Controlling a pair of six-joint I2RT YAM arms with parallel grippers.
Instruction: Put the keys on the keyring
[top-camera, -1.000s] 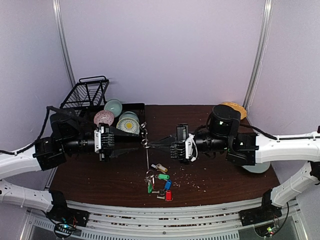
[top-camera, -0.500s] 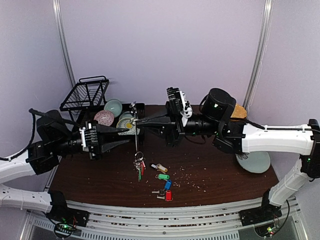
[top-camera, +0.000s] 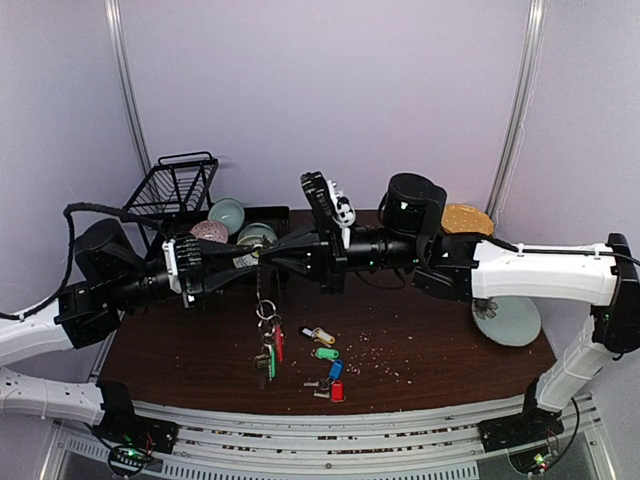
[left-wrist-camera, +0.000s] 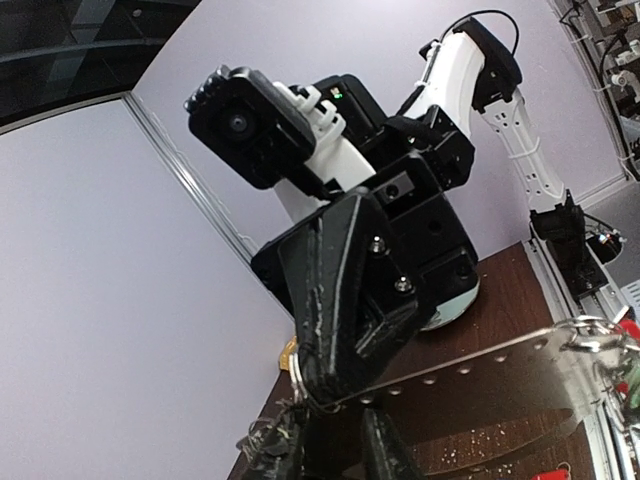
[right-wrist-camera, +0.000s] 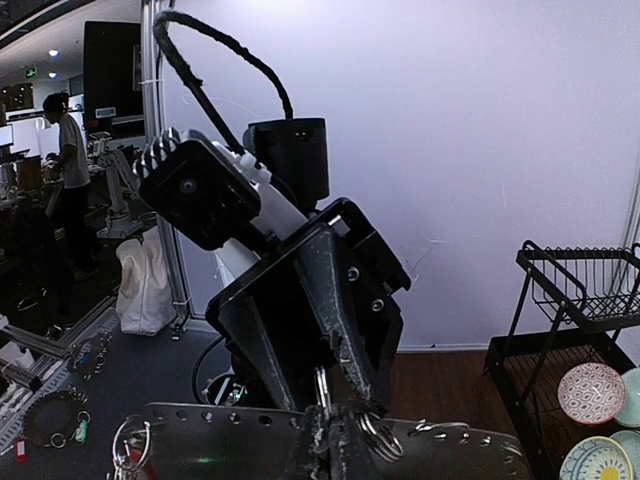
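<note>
Both grippers meeting tip to tip above the dark wood-grain counter (top-camera: 420, 345): right gripper (top-camera: 268, 256) pinched shut on a perforated metal strip (left-wrist-camera: 470, 375), left gripper (top-camera: 252, 268) narrowed around its end, grip not certain. Thin wire keyring (top-camera: 266, 310) dangling below with silvery tagged keys (top-camera: 270, 352). Loose keys (top-camera: 328, 368) with green, blue, red oblong tags among crumbs near the front edge.

- The left arm (top-camera: 40, 335) had white shell links near its base and black joint housings further out, with a black cable looping above it.
- The right arm (top-camera: 545, 275) had a long white link ending in a black cylindrical joint.
- Each wrist carried a black ribbed block with a white bracket.
- The left gripper (top-camera: 252, 268) and the right gripper (right-wrist-camera: 335, 440) had black wedge-shaped fingers, scuffed along the edges and fastened with small silver screws.
</note>
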